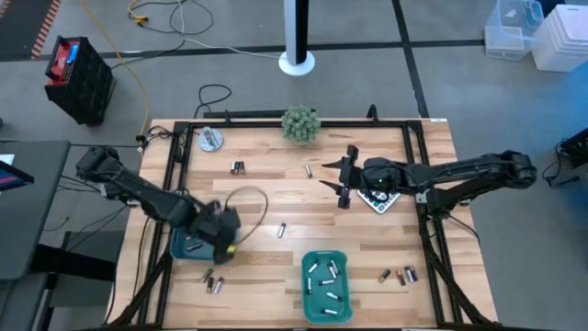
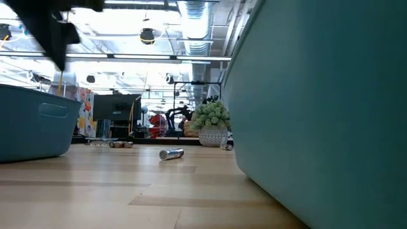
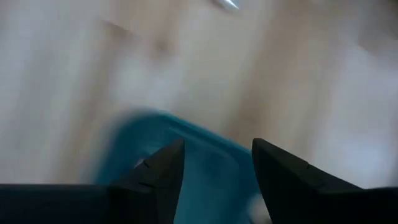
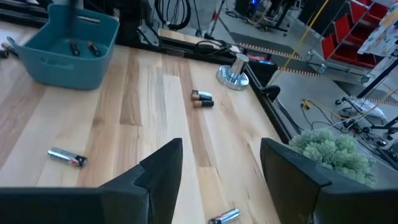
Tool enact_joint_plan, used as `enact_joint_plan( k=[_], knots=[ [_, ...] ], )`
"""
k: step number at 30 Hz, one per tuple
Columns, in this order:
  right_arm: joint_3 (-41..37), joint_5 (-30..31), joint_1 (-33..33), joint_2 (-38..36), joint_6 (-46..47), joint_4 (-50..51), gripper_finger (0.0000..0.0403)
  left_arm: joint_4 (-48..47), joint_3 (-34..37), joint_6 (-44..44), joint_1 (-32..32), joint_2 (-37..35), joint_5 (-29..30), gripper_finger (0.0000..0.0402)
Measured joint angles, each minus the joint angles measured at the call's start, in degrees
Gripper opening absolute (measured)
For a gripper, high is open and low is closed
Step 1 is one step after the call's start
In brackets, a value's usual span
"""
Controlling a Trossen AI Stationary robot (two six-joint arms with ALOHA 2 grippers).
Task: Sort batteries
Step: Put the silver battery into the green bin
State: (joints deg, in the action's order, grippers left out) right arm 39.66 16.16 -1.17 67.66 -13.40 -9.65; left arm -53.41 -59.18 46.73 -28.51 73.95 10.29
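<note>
Both arms (image 1: 138,188) matte black, jointed tube links. Gripper fingers (image 4: 161,171) are black angular wedges, lower frame. Yellow spot on left wrist.

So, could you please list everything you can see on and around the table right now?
Teal plastic trays: two; one at the front centre holding several cells, one front left under the left arm.
Small cylindrical batteries: loose on the wood; dark pair at the back left, one silvery at the centre, one silvery at the back centre, group front right, three front left.
Green potted plant: one, back centre edge.
Round silvery metal disc: one, back left corner.
Light wooden table: one, black frame.
Left gripper: dark, above the left tray, open.
Right gripper: dark, over the table's back centre, open.
</note>
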Motion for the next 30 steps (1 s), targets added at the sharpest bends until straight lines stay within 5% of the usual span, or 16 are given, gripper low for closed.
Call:
enact_joint_plan(
  k=[5, 15, 30],
  knots=[
    [-0.02, 0.00, 0.00, 0.19, -0.16, 0.59, 0.0232, 6.16, 0.00, 9.50, -6.57, 0.28, -7.83, 0.0174],
    [-0.02, 0.00, -0.45, 0.23, -0.18, 1.64, 0.0232, 14.92, 0.00, 29.25, -17.57, 7.73, -11.16, 0.0144],
    [-0.02, 0.02, 0.03, 0.24, -0.14, -0.02, 0.0232, 14.32, 0.04, 33.70, -19.61, 20.42, -13.96, 0.0166]
  ],
)
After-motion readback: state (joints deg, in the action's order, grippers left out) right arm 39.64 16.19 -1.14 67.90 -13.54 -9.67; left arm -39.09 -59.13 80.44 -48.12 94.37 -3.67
